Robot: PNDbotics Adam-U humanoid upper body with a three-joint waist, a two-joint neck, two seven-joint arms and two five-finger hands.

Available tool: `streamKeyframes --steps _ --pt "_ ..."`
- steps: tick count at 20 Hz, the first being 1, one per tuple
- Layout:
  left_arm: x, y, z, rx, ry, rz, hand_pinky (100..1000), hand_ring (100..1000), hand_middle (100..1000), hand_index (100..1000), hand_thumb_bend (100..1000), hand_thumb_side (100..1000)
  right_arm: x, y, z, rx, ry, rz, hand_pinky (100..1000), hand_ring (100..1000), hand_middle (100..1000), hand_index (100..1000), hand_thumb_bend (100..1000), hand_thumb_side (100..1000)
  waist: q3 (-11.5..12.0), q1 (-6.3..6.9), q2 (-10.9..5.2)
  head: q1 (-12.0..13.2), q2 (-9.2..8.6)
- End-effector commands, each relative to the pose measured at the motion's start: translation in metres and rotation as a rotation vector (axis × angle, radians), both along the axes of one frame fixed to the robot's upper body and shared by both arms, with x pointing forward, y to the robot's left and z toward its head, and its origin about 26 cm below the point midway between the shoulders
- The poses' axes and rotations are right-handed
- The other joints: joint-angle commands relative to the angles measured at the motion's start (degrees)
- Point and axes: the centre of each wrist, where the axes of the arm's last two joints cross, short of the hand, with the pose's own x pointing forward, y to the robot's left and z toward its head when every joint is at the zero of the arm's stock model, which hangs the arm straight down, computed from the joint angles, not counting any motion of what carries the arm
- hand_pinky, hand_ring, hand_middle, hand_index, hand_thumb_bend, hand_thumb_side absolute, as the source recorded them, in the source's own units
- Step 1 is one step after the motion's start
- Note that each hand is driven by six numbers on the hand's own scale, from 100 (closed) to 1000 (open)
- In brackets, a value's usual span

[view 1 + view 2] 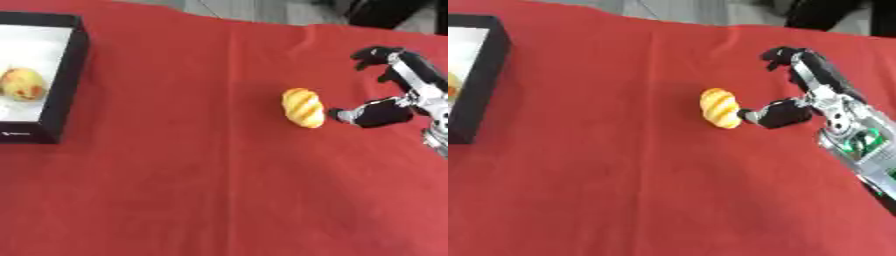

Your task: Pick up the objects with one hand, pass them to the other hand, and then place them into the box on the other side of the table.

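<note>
One red cloth covers the whole table (219, 190), with a faint crease running down its middle from the far edge toward the near edge. At the far left sits the box (72, 75), black-walled with a white floor, its right wall and near corner showing plainly in the left eye view; the right eye view catches only its right wall and a strip of the floor.

Next in size is the right hand (820, 95), black with silver parts, coming in from the right side of the table on a forearm that shows a green glint near the wrist. Its fingers (785, 54) are bent and raised at the far side, apart from the thumb (773, 114), which reaches out low toward the left. The hand is spread and grips nothing. The thumb's tip lies just beside the right end of the bread roll (303, 107), so close that whether it touches cannot be told.

That roll, golden yellow with paler slashes across its top, lies on the cloth a little right of the crease, well apart from the box.

Smallest is a rounded yellow fruit with a red blush (24, 84), resting inside the box on the white floor near its right side.
</note>
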Motion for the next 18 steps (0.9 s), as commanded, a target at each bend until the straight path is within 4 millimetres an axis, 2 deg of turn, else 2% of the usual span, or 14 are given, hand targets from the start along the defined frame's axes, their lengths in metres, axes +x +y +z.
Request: streamKeyframes --steps 1,4,6,10,18 --pt "-0.004 -0.003 0.008 0.004 -0.056 -0.029 764 751 746 848 100 756 0.001 0.005 0.006 0.009 0.024 -0.058 795 903 742 843 607 115 0.06 0.52 -1.23 -0.8 -0.24" --pt "-0.004 -0.004 0.005 -0.001 -0.053 -0.036 764 751 746 848 100 755 0.017 0.005 -0.003 0.011 0.074 -0.088 809 901 748 843 642 100 -0.17 0.57 -1.62 -1.03 0.27" --pt "-0.003 -0.004 0.004 -0.007 -0.052 -0.03 764 751 746 847 100 754 0.027 0.006 -0.007 0.005 0.088 -0.104 817 901 751 844 581 180 -0.37 0.6 -1.93 -0.96 0.6" --pt "-0.003 -0.003 0.001 -0.013 -0.049 -0.021 764 751 745 846 100 750 0.041 0.009 -0.019 -0.018 0.11 -0.131 830 900 760 849 627 157 -0.64 0.59 -2.4 -0.77 1.03" --pt "-0.003 -0.002 -0.004 -0.02 -0.03 -0.004 764 751 742 842 100 755 0.051 0.021 -0.025 -0.048 0.077 -0.152 810 895 738 851 567 121 -1.04 0.48 -2.68 0.33 2.05"
